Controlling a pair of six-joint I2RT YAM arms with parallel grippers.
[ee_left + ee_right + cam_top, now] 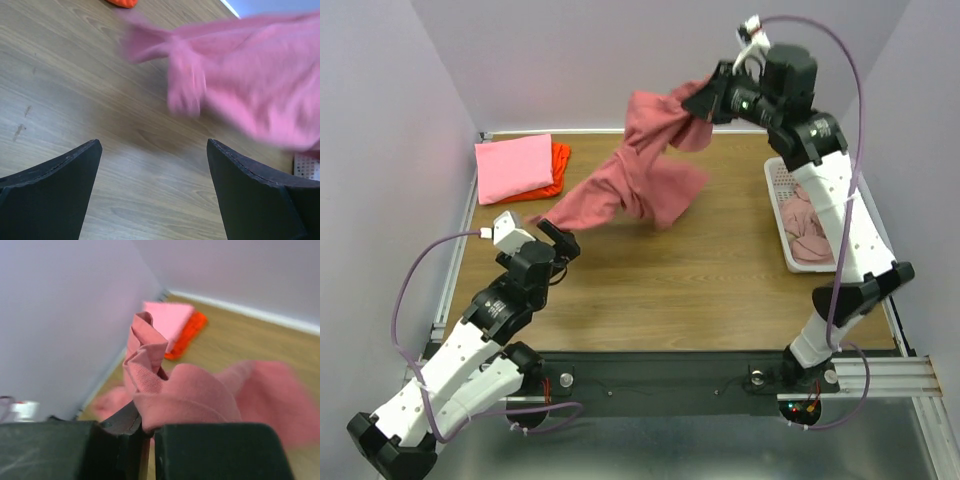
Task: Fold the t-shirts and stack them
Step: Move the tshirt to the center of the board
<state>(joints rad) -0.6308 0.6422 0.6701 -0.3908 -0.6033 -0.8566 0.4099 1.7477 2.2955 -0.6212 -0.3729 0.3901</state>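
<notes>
The right end effector [705, 100] is clamped on a bunched end of the rose shirt [640, 185], held above the table [700, 290]; the shirt's long axis slants from it down to a tip lying just beyond the left end effector [563, 240], whose fingers stand wide and empty; farther beyond, a folded pink shirt [515, 167] lies on an orange shirt [560, 158].

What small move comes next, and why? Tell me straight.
Probably swing the right gripper down to lay the rose-red t-shirt on the table. The left gripper's jaws stand open just short of the trailing end, while the right gripper, shut on the shirt's other end, holds it raised. It needs laying down to spread it flat.
</notes>
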